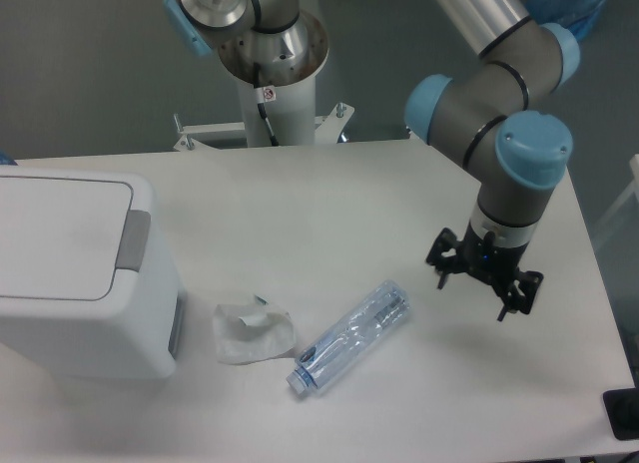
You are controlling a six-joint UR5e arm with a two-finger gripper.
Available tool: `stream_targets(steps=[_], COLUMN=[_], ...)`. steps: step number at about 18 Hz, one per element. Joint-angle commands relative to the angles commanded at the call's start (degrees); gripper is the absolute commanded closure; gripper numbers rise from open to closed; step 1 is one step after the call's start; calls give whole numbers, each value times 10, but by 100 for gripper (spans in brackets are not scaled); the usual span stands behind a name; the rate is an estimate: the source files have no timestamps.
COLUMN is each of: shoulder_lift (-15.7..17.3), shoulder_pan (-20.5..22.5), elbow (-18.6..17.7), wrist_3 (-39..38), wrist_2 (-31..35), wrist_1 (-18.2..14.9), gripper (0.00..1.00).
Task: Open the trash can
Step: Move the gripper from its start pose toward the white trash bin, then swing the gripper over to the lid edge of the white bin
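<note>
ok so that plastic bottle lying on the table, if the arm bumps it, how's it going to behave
The plastic bottle lies on its side and looks round, so a sideways nudge would probably set it rolling. It is clear and looks empty, so likely light and easily shoved. Its thin walls would probably dent under a firm squeeze from the gripper.

No readable text on any surface.

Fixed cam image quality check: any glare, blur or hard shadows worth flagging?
Fixed camera: soft, even light, with a faint shadow under the claw on the table. The white trash can lid looks washed out, with little surface detail. The plastic bottle shows mild highlights. Focus is slightly soft overall; no motion blur evident.
</note>
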Motion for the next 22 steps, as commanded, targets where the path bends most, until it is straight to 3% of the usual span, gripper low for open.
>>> stream_targets(steps=[4,9,16,18,22], shoulder_lift=[26,58,110,135,185], shoulder_pan=[-31,-96,-139,-146,-146], elbow=[-2,-4,-12,-41,-124], wrist_3=[-129,-199,-268,-271,-272], wrist_2=[-62,-72,-143,-148,-180], wrist_1=[0,1,6,14,69], gripper=[0,0,0,0,0])
